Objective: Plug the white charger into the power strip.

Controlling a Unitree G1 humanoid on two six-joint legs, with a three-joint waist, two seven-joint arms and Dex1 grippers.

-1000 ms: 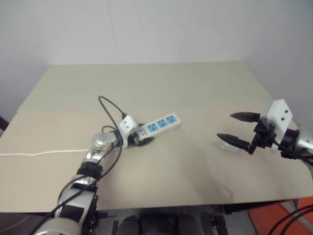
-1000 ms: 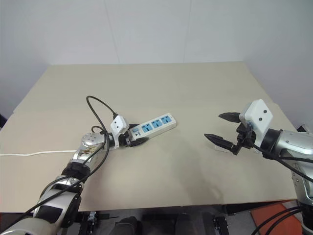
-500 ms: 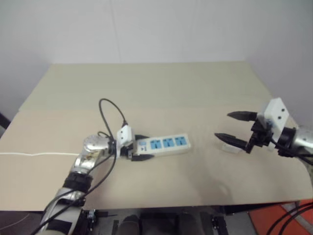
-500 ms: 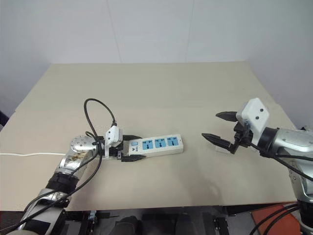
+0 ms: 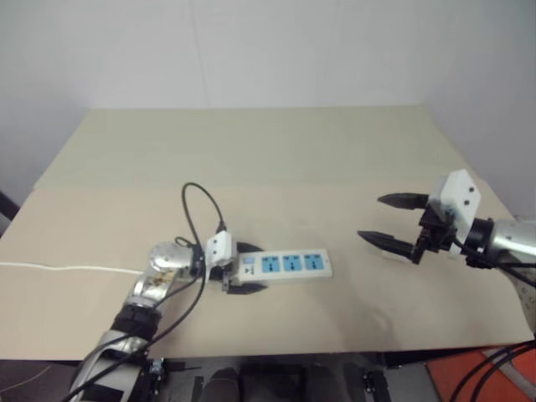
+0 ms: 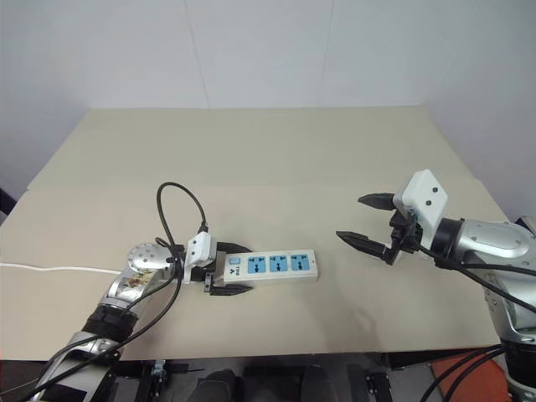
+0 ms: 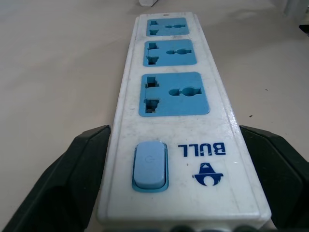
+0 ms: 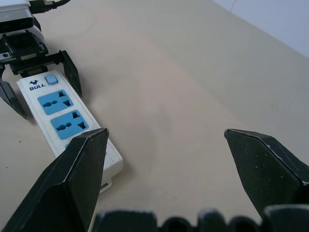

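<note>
The left gripper [image 6: 231, 270] straddles the power strip's [image 6: 272, 265] switch end, jaws wide. The right gripper [image 6: 363, 221] hangs wide, empty, above open table [image 6: 276, 159].

We see the power strip [image 6: 273, 264] in a new place and at a new angle. A second ago it lies tilted near the middle of the frame, its far end pointing up and to the right; now it sits lower, in the lower middle of the frame, lying almost level from left to right. The left gripper [image 6: 228, 270] slides toward the near edge of the table with it, at the strip's switch end. Its fingers [image 7: 72, 179], clamped on that end a second ago, now stand apart on either side of the strip, with a gap beside each. The black cable [image 6: 180, 213] looping above the left wrist stands taller.
</note>
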